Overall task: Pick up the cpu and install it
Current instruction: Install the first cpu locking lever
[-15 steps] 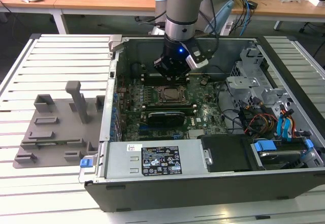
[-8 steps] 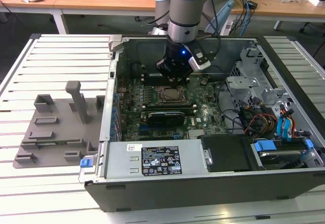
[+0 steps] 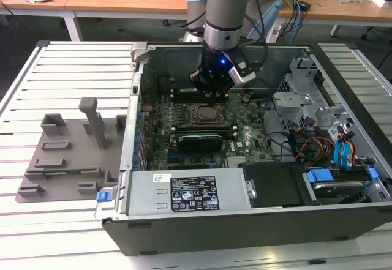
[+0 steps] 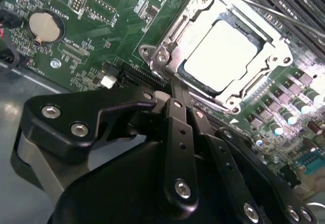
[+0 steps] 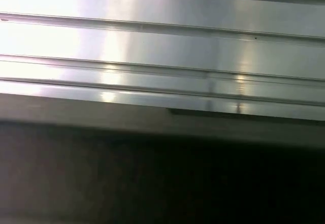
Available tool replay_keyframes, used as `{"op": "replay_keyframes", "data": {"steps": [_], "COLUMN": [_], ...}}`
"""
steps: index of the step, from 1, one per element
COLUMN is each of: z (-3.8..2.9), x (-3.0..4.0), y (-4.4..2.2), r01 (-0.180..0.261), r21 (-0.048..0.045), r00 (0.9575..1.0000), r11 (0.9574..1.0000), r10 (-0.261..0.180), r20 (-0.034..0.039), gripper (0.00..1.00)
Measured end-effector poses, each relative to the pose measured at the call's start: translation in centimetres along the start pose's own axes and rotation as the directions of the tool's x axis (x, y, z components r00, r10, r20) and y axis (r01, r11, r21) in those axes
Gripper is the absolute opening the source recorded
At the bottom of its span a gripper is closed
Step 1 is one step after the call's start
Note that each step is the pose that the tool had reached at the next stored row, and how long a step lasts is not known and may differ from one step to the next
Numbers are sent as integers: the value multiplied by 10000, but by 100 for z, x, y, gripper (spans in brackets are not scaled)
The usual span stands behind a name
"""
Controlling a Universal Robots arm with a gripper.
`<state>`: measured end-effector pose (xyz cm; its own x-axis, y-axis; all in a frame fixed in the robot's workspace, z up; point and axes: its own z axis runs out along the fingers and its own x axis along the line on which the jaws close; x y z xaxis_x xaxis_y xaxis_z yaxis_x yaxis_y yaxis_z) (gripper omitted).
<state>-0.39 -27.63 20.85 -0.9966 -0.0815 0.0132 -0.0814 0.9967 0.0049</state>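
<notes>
Silver-grey cpu (image 4: 223, 56) sits flat inside the socket frame (image 4: 167, 46) on the motherboard (image 4: 101, 26) | gripper (image 4: 175, 89) hangs just beside it, toward the case's back wall in the exterior view | fingers pressed together, holding nothing | chip square, no long axis

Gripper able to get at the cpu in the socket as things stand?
Probably yes. The cpu lies face-up in the socket frame with nothing covering its top, and the gripper hangs just above it inside the open case.
</notes>
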Motion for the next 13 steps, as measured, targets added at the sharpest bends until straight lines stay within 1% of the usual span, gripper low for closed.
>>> {"op": "replay_keyframes", "data": {"steps": [4,5,6,8,10,11,13], "z": [-4,-4,-4,-5,-11,-31,-111], "x": [6,8,13,17,18,17,18], "y": [-80,-108,-154,-203,-209,-209,-209], "r01": [0,0,0,0,-2,0,0], "r21": [1,0,1,2,4,4,4], "r00": [10000,10000,10000,10000,10000,10000,10000], "r11": [10000,10000,10000,10000,10000,10000,10000], "r10": [0,0,0,0,2,0,0], "r20": [0,1,0,0,-2,-1,0], "gripper": [11,11,11,11,11,11,11]}}
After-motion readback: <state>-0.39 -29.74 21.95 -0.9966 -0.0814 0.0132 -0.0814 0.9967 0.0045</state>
